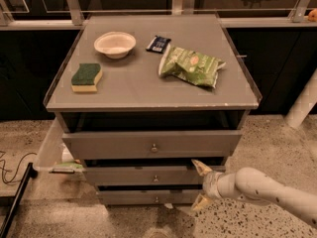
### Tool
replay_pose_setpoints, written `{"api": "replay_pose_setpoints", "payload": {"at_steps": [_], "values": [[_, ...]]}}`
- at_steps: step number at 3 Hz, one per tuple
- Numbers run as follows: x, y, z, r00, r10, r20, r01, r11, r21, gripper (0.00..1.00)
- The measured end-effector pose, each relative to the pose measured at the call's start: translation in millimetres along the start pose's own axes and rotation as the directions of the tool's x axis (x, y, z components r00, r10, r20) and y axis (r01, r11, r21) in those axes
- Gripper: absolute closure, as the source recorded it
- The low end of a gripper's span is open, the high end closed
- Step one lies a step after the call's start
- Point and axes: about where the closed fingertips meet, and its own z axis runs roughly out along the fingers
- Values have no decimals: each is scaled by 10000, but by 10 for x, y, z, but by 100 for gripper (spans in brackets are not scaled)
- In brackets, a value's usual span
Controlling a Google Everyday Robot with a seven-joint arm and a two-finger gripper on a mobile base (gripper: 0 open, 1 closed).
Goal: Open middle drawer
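Observation:
A grey cabinet has three drawers stacked in front. The middle drawer (pixel 148 175) is a low grey front with a small round metal knob (pixel 155 179) at its centre, and it looks closed or nearly so. The taller top drawer (pixel 148 144) sits above it and the narrow bottom drawer (pixel 143 197) below. My gripper (pixel 199 185) comes in from the lower right on a white arm (pixel 267 190). Its fingers (pixel 200 166) are spread apart, one high and one low, just right of the middle drawer's front. It holds nothing.
On the cabinet top (pixel 129 86) lie a white bowl (pixel 115 43), a green-and-yellow sponge (pixel 86 77), a green chip bag (pixel 191 66) and a dark snack packet (pixel 158 43). A clear bin (pixel 52 150) stands at the cabinet's left. A black cable (pixel 12 165) lies on the speckled floor.

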Motion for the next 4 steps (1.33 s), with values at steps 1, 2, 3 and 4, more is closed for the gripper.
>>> {"api": "replay_pose_setpoints", "payload": {"at_steps": [1, 2, 3, 4], "values": [[53, -142, 112, 9998, -179, 102, 179, 9998, 37, 0], [128, -237, 232, 9996, -238, 155, 238, 9997, -35, 0], [199, -330, 337, 9993, -323, 174, 325, 9994, -100, 0], [304, -426, 411, 9992, -396, 108, 397, 9992, -90, 0]]}}
